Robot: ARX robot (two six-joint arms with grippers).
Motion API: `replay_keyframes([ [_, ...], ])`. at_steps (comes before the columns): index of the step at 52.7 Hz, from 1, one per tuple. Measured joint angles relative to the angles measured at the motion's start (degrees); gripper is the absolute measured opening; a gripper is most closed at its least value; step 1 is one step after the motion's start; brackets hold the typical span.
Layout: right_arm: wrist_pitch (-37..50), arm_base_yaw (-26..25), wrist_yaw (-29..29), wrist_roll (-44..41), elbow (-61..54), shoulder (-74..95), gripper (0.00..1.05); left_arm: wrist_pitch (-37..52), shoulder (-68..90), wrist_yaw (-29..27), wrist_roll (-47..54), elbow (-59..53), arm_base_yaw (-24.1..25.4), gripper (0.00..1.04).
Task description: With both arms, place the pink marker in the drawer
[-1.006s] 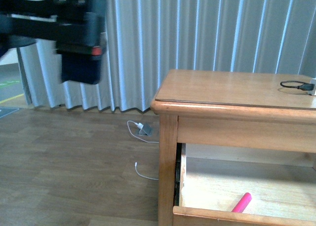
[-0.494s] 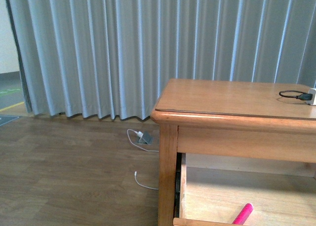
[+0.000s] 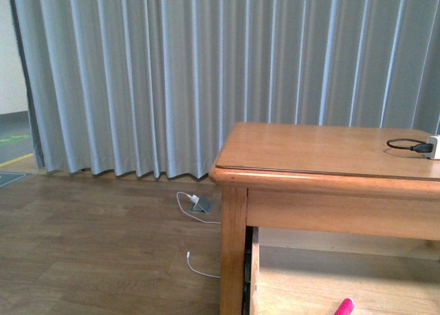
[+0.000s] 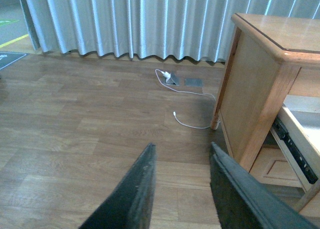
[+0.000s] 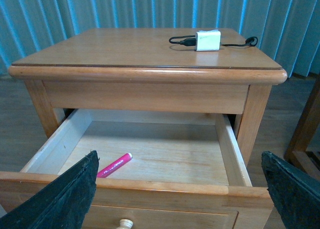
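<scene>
The wooden nightstand has its drawer open. The right gripper hangs in front of the drawer, its jaws wide apart and empty. The left gripper is out past the drawer's side, over the floor, jaws apart too. The pink marker lies inside the drawer, near its front wall.

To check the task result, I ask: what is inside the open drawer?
Only the pink marker lies on the floor of the drawer, near its front. The nearest strip of floor is hidden behind that front.
</scene>
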Motion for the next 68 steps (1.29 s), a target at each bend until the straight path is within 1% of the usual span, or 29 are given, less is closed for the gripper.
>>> replay_keyframes([
  [2,0.0,0.0,0.0,0.0,0.0,0.0,0.96,0.0,-0.2,0.0,0.1,-0.3,0.0,0.26],
  [5,0.0,0.0,0.0,0.0,0.0,0.0,0.96,0.1,-0.9,0.0,0.3,-1.1,0.0,0.09],
  [7,0.0,0.0,0.0,0.0,0.0,0.0,0.96,0.2,-1.1,0.0,0.3,-1.4,0.0,0.04],
  [26,0.0,0.0,0.0,0.0,0.0,0.0,0.96,0.8,-3.9,0.0,0.5,-4.3,0.1,0.04],
  [44,0.0,0.0,0.0,0.0,0.0,0.0,0.96,0.9,-4.8,0.0,0.7,-4.4,0.1,0.04],
  [45,0.0,0.0,0.0,0.0,0.0,0.0,0.96,0.9,-4.8,0.0,0.6,-4.4,0.1,0.06],
  [49,-0.2,0.1,0.1,0.2,0.1,0.1,0.96,0.9,-4.8,0.0,0.7,-4.4,0.1,0.2],
  [53,-10.2,1.9,1.1,2.5,3.6,3.6,0.96,0.9,-4.8,0.0,0.7,-4.4,0.1,0.34],
  [54,-11.4,2.2,1.2,2.8,3.9,4.3,0.96,0.9,-4.8,0.0,0.7,-4.4,0.1,0.36],
  [58,-18.8,4.0,0.0,4.0,5.0,9.6,0.96,0.9,-4.8,0.0,0.7,-4.4,0.1,0.5],
  [59,-19.4,4.2,-0.3,4.1,5.1,10.3,0.96,0.9,-4.8,0.0,0.7,-4.4,0.1,0.52],
  [62,-22.1,4.7,-2.8,4.6,5.9,15.5,0.96,0.9,-4.8,0.0,0.7,-4.4,0.1,0.63],
  [65,-22.2,5.2,-4.9,5.1,6.5,19.6,0.96,0.9,-4.8,0.0,0.7,-4.4,0.1,0.71],
  [68,-21.2,6.4,-6.0,5.6,7.5,25.0,0.96,0.9,-4.8,0.0,0.7,-4.4,0.1,0.82],
])
